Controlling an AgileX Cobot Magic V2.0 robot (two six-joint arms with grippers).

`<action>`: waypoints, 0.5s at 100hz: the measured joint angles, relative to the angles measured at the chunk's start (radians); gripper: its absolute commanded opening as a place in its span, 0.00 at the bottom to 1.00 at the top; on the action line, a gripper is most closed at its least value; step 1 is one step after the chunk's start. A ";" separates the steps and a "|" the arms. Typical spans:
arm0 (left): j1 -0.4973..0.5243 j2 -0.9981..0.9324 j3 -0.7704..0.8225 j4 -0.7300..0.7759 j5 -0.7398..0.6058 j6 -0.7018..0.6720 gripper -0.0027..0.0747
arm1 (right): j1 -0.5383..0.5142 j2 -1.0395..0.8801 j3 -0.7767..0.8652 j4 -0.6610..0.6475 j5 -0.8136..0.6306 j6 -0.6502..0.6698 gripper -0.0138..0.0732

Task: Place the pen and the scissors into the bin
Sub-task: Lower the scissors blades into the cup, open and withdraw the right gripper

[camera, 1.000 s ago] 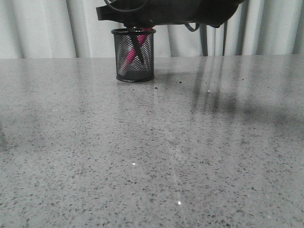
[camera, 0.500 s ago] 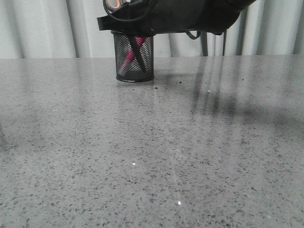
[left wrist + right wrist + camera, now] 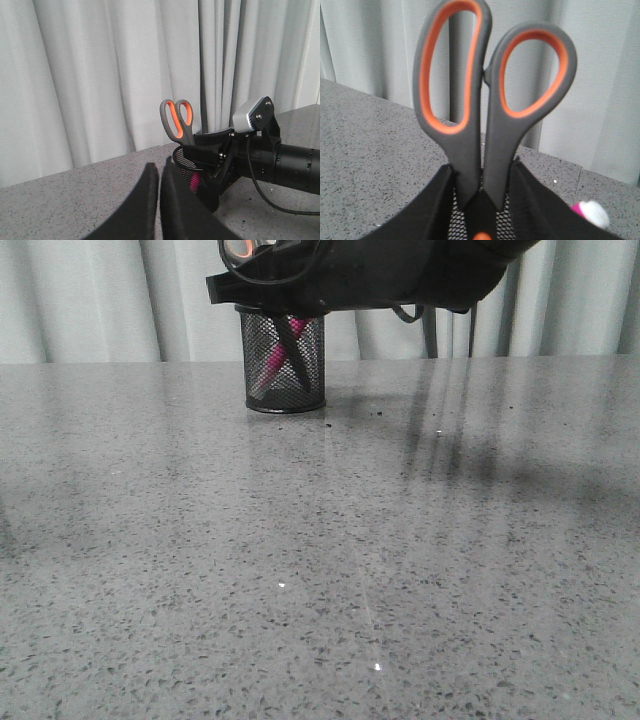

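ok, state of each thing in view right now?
scissors: closed, blades down in the bin, handles sticking up between the right gripper's fingers
pen: in the bin, leaning
bin: upright on the table, holds both items
right gripper: fingers either side of the handles; a grip can't be confirmed
left gripper: nearly shut, holding nothing
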 measured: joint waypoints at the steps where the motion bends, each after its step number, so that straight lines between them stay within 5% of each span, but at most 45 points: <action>1: 0.000 0.000 0.000 0.000 0.000 0.000 0.01 | 0.000 0.000 0.000 0.000 0.000 0.000 0.52; 40: 0.000 0.000 0.000 0.000 -0.001 0.000 0.01 | 0.000 -0.060 0.018 0.000 0.006 0.000 0.51; 50: 0.000 0.000 0.000 -0.001 -0.002 0.000 0.01 | -0.002 -0.142 0.058 0.000 0.006 -0.004 0.42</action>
